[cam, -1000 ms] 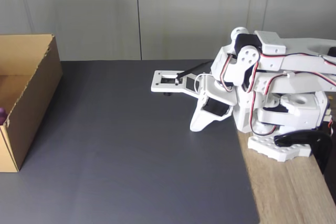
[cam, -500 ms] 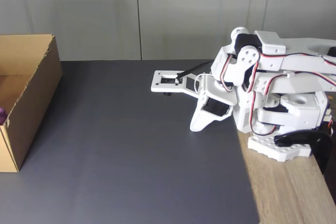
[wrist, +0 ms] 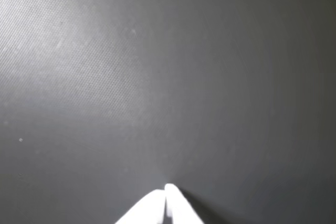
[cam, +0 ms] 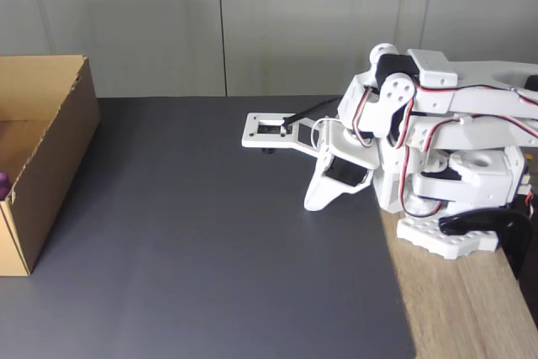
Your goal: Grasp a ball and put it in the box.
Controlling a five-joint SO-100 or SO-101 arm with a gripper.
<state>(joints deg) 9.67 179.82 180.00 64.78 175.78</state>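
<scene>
Desk (cam: 471, 308): light wood, bare at the right edge of the fixed view. A dark grey mat (cam: 218, 233) covers most of it, fine-textured and matte in the wrist view (wrist: 157, 77).

Box (cam: 46, 153): brown corrugated cardboard, open top, plain sides, sitting on the mat at the far left of the fixed view and partly cut by the frame edge. The near corner shows raw fluted edges.

Arm (cam: 437, 157): white printed body with black servos and red-and-white wiring, folded low over its base at the mat's right edge, the base clamped to the wood.

End effector (cam: 313, 201): tip pointing down, at or just above the mat near the arm's base, well apart from the box. In the wrist view the two white fingertips (wrist: 176, 205) are pressed together at the bottom edge with a thin dark seam between them; end effector (wrist: 166, 192) holds nothing, and only the mat lies ahead of it.

Ball (cam: 2, 182): a small sliver of purple shows inside the box at the left frame edge, behind the near wall. Too little is visible to make out its bumps or marbling.
</scene>
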